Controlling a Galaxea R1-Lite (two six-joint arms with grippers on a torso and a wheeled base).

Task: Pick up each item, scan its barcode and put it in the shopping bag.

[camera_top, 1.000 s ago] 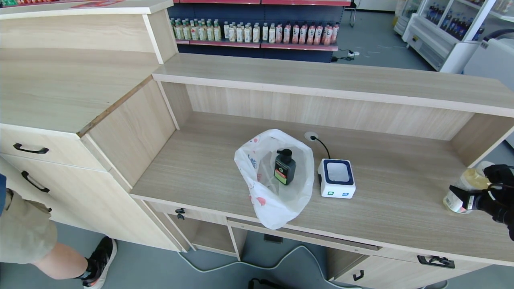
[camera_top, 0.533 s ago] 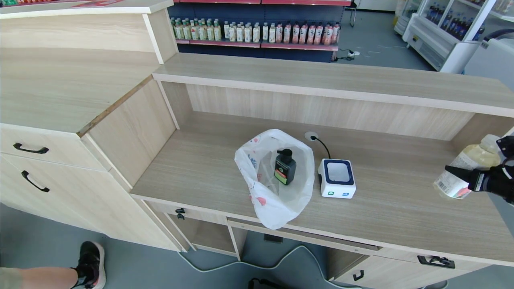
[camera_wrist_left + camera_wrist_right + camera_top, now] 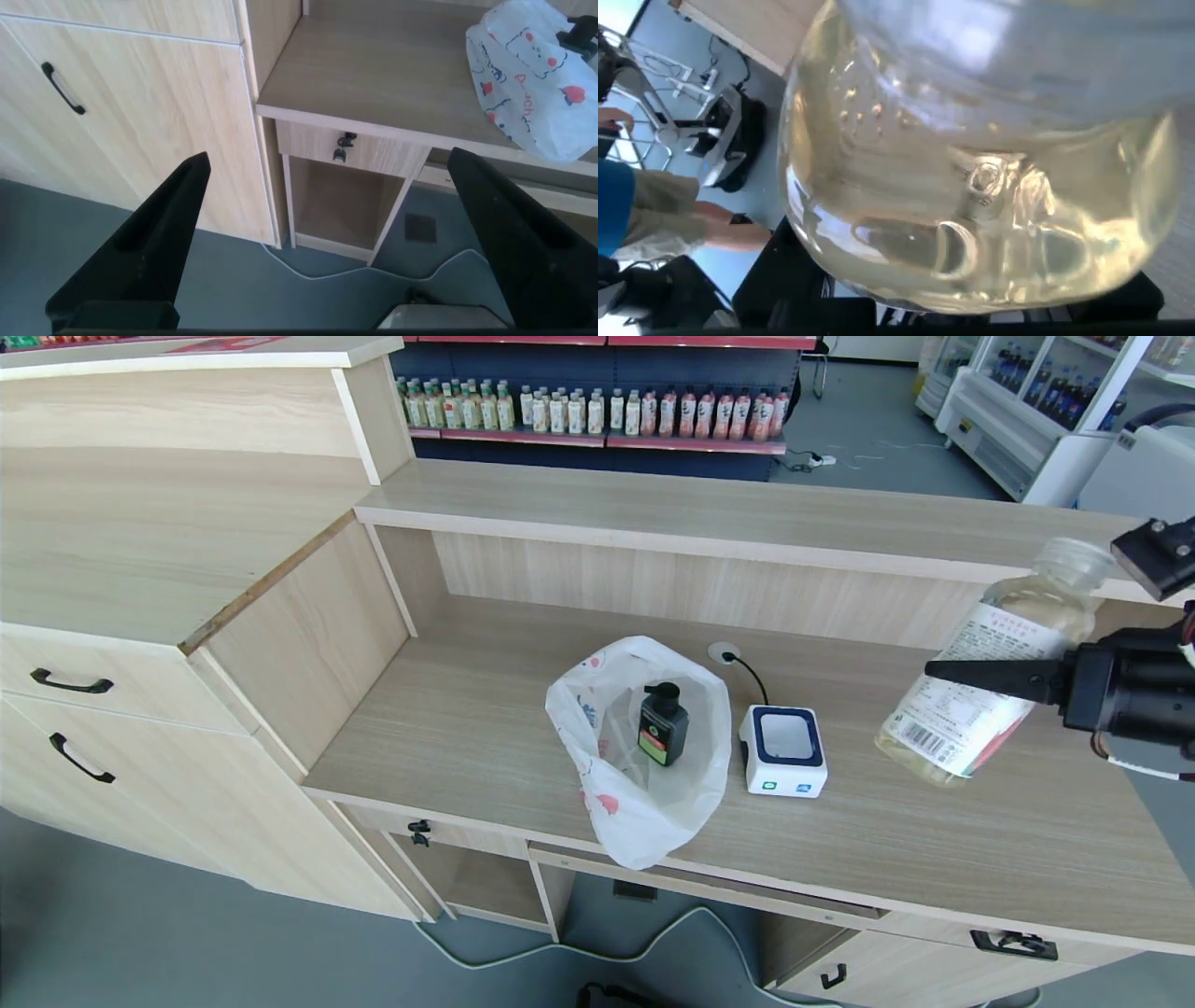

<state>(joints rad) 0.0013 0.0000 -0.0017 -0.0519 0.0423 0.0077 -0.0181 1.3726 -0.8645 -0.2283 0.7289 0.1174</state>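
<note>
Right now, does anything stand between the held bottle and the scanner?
Nothing visible does. The bottle hangs tilted over the counter, and nothing stands on the wood between it and the scanner. The bag lies beyond the scanner.

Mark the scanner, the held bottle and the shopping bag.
scanner (image 3: 784, 735), head view, on its glass window.
bottle (image 3: 938, 723), head view, on the white label near the barcode.
shopping bag (image 3: 639, 821), head view, low on its front wall.
</note>
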